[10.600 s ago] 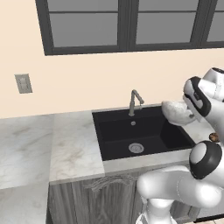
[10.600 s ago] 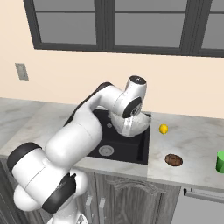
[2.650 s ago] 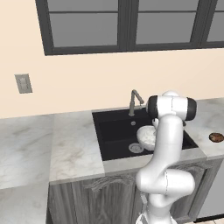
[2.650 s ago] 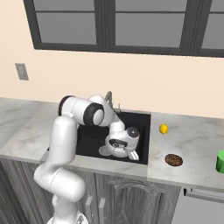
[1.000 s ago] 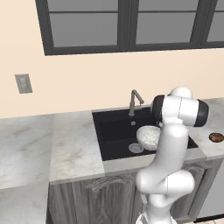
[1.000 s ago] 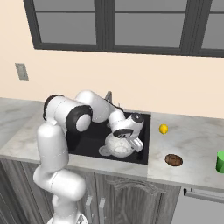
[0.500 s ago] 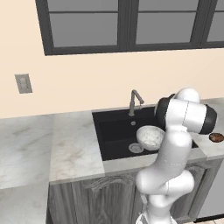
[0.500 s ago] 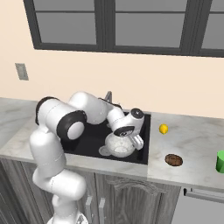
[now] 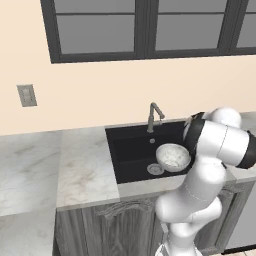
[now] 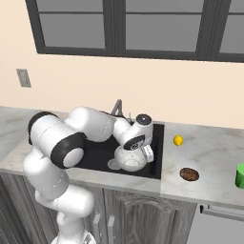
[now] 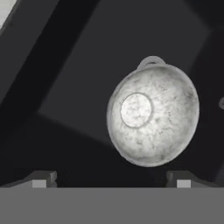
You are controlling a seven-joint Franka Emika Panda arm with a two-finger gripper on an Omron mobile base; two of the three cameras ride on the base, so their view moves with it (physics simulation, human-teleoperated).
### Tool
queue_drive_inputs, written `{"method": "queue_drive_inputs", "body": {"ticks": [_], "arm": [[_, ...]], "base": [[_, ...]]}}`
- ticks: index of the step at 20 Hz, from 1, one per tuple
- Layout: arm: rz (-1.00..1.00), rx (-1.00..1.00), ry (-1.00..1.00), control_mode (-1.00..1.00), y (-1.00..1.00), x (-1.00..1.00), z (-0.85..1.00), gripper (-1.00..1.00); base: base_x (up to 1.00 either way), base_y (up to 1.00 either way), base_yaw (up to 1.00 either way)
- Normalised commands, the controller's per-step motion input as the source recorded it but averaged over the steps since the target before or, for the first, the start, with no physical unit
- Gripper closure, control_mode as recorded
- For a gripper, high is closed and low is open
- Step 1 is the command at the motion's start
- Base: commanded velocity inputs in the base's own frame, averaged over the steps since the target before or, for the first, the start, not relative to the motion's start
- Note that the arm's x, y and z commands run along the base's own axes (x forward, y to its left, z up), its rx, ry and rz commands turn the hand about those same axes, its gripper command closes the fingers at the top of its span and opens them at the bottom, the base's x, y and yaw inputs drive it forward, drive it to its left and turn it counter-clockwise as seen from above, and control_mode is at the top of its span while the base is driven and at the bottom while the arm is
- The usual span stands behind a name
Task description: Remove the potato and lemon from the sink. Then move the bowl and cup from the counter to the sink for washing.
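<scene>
Left base view: bowl [image 9: 173,156] upright inside sink [image 9: 131,152], just beside the round drain [image 9: 155,169], which is partly covered by its rim. Faucet [image 9: 154,114] behind, at the back edge. White arm crossing the sink's right side, hiding the counter beyond. Marble counter [image 9: 80,170] to the left, wall outlet [image 9: 26,95] above it.

Right base view: gripper [image 10: 145,155] over the sink's right part, just above and beside bowl [image 10: 130,160], apart from it. Lemon [image 10: 177,140] on the counter right of the sink, potato [image 10: 189,174] nearer the front edge, cup [image 10: 240,176] at the far right edge, well apart from the sink. Arm blocking most of the basin's left half and the faucet.

Hand view: 2 fingertips [image 11: 41,179] spread wide at the bottom, nothing between them. Bowl [image 11: 152,113] ahead on the black sink floor, drain edge peeking out past its rim.
</scene>
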Motion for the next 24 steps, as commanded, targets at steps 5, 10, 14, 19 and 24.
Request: {"method": "queue_drive_inputs", "body": {"ticks": [5,10,14,19,24], "arm": [[-0.32,0.00,0.00,-1.00,-0.04,-0.13,0.38,-1.00],[-0.37,0.00,0.00,-1.00,-0.02,-0.13,0.35,-1.00],[-0.36,0.00,0.00,-1.00,-0.06,-0.11,0.34,-1.00],[-0.35,0.02,0.00,-1.00,-0.10,-0.14,0.29,-1.00],[-0.36,0.07,0.01,-1.00,-0.15,-0.17,0.30,-1.00]], "base": [[0.00,0.00,0.00],[0.00,0.00,0.00],[0.00,0.00,0.00],[0.00,0.00,0.00],[0.00,0.00,0.00]]}}
